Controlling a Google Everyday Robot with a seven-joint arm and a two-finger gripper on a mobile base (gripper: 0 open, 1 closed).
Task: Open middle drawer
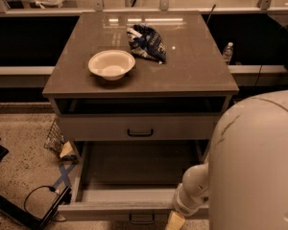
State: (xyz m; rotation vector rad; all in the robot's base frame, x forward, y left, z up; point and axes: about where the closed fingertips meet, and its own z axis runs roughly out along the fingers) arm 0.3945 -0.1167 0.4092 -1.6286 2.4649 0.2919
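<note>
The middle drawer [116,210] stands pulled far out of the grey cabinet, its empty grey inside [134,169] showing. Its small black bar handle [142,218] sits at the centre of the front, at the bottom edge of the view. My gripper [175,220] is at the end of the white arm [194,188], right by the drawer's front edge, just right of the handle. Only its yellowish tip shows. The top drawer [96,127] above is shut, with its own black handle [140,132].
A white bowl [111,64] and a dark blue snack bag [147,42] lie on the cabinet top [192,71]. My white body [254,166] fills the lower right. A black cable [36,198] and blue tape [63,176] lie on the floor at left. A water bottle [227,52] stands behind on the right.
</note>
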